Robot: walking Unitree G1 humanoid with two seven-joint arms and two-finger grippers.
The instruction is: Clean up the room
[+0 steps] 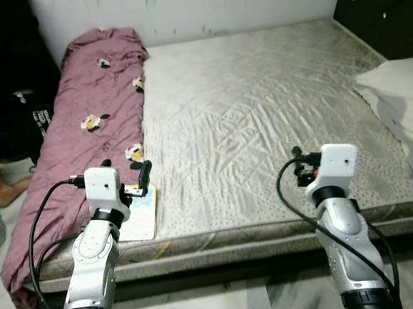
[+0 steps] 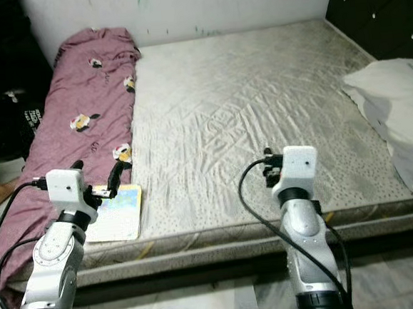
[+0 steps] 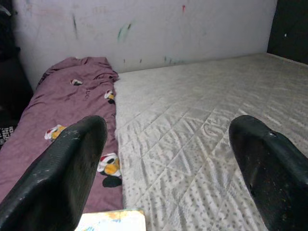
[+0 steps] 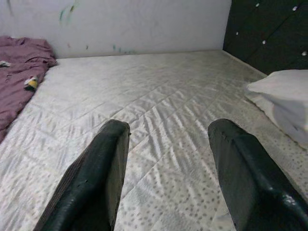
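Low at lower left, the left gripper (image 1: 126, 174) hovers with fingers spread over a colourful book (image 1: 139, 211), partly hidden by the arm. Beside it, a maroon blanket (image 1: 90, 128) drapes off the mattress (image 1: 260, 114). Right gripper (image 4: 166, 192) is spread, empty. A white bag (image 1: 403, 103) is cut off at right.
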